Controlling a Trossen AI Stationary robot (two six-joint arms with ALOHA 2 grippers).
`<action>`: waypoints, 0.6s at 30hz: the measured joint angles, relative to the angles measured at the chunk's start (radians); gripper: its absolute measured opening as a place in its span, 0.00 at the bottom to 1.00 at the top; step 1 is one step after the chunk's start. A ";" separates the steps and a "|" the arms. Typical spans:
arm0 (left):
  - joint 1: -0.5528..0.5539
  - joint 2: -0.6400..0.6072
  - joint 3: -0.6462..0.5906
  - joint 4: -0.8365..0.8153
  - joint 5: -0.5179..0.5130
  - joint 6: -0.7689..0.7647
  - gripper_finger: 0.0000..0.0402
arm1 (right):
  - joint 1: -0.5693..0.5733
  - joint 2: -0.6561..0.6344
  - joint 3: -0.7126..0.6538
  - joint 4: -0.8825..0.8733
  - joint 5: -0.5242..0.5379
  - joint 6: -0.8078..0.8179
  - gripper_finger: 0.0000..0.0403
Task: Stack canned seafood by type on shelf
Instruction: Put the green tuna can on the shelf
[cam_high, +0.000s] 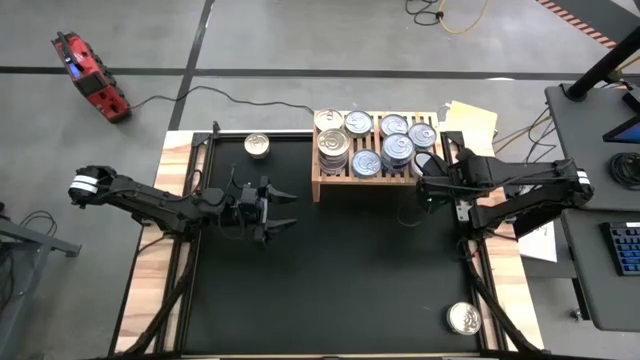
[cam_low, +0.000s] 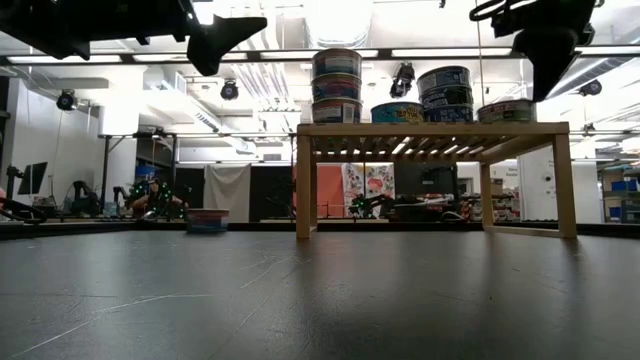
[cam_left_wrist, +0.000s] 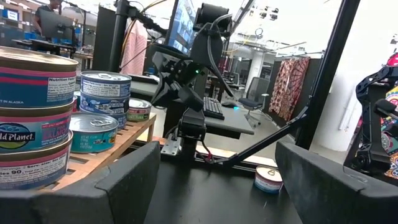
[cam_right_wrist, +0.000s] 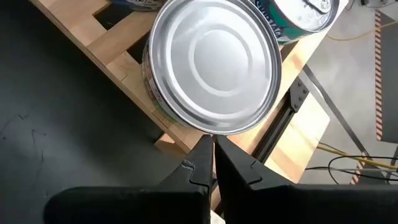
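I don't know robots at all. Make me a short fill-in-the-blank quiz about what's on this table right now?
1. The right gripper beside the shelf has its fingers ____.
2. The left gripper, over the black mat, has its fingers ____.
3. The number of cans lying off the shelf, the can at the mat's far edge and the can near the right front corner, is ____.

Missing words: shut; open; two
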 joint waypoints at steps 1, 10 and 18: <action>0.000 0.000 0.000 0.000 0.000 0.000 0.75 | -0.002 0.000 0.000 0.001 0.005 -0.002 0.02; 0.000 0.000 0.000 0.000 0.000 0.000 0.75 | -0.006 0.000 0.001 0.021 0.036 -0.006 0.02; 0.000 0.000 0.000 -0.025 0.000 0.004 0.75 | -0.003 0.003 0.113 0.043 0.030 0.030 0.02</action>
